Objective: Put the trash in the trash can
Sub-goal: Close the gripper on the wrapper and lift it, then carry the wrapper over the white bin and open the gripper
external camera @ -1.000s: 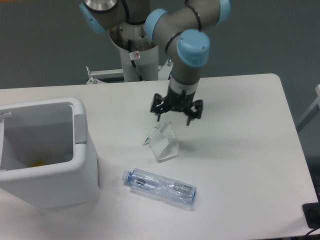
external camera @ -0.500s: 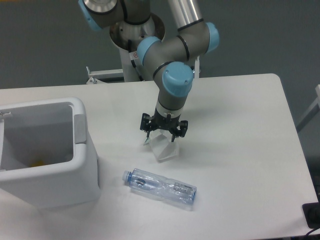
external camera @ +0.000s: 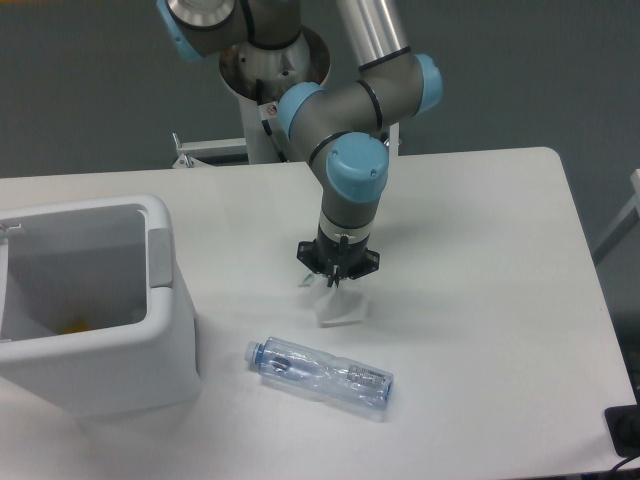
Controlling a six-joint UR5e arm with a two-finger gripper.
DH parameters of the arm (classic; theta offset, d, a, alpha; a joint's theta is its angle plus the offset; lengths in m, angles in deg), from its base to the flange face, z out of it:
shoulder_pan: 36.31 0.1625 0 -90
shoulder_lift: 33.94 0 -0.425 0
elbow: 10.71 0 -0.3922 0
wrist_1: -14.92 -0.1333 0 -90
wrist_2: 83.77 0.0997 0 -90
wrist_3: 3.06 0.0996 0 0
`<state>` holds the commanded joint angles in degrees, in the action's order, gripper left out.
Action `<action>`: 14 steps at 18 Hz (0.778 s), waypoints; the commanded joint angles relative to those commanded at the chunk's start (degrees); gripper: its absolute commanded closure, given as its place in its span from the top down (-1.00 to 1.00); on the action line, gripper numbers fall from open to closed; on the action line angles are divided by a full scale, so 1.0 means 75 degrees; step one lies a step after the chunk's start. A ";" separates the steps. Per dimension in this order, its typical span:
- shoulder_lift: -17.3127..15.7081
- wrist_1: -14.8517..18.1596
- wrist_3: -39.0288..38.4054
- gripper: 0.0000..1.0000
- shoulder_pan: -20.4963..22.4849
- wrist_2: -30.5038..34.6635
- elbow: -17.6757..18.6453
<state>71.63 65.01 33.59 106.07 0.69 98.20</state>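
Claw (external camera: 337, 281) is pinching down on the wrapper (external camera: 338, 308), fingers drawn in at its top edge. Risk: thin film could be slipping free on the lift, grip looking shallow. Left to right: bin (external camera: 160, 310) is sitting well left, bottle (external camera: 320, 372) lying below the wrapper, untouched. Arm is reaching straight down, wrist vertical over mid-table.

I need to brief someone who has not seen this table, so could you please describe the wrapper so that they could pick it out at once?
On the white table, right of the big white trash can, look directly beneath the gripper. The wrapper is a small crumpled translucent-white piece; the plastic bottle nearer the front is longer, clear, and blue-capped.
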 joint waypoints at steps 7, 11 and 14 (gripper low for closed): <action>-0.1604 0.0178 -0.1782 -1.00 0.1195 -0.3006 -0.1370; -0.2016 0.0154 -0.4166 -1.00 0.1032 -0.3152 -0.2297; -0.2366 0.0130 -0.5306 -1.00 0.0052 -0.3164 -0.2685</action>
<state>53.88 65.98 -6.20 106.46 -23.04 78.07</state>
